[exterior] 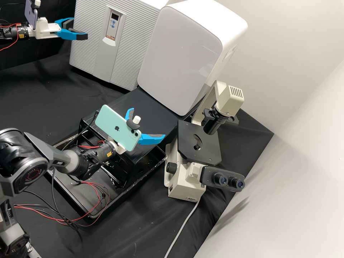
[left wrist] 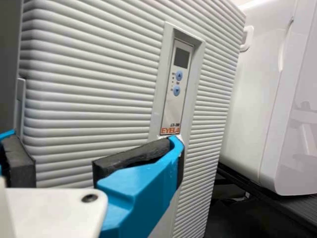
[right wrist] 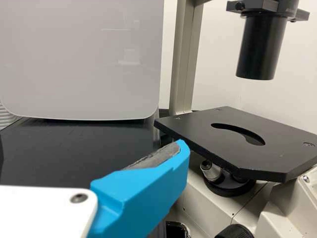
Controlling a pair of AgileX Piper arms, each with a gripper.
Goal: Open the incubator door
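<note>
High view shows nearest the right gripper (exterior: 146, 124), spread wide and empty, its base partly hidden by a phone (exterior: 114, 125). Farther, the left gripper (exterior: 80, 28), also open, nothing held, is near the closed incubator (exterior: 91, 43), cut off at top.

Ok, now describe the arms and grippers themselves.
The left gripper and right gripper are white with bright blue fingers and dark pads. The left arm carries a purplish phone, the right arm a mint-green phone. Both arms are dark, with thin red wires and a yellow label near the wrist.
</note>
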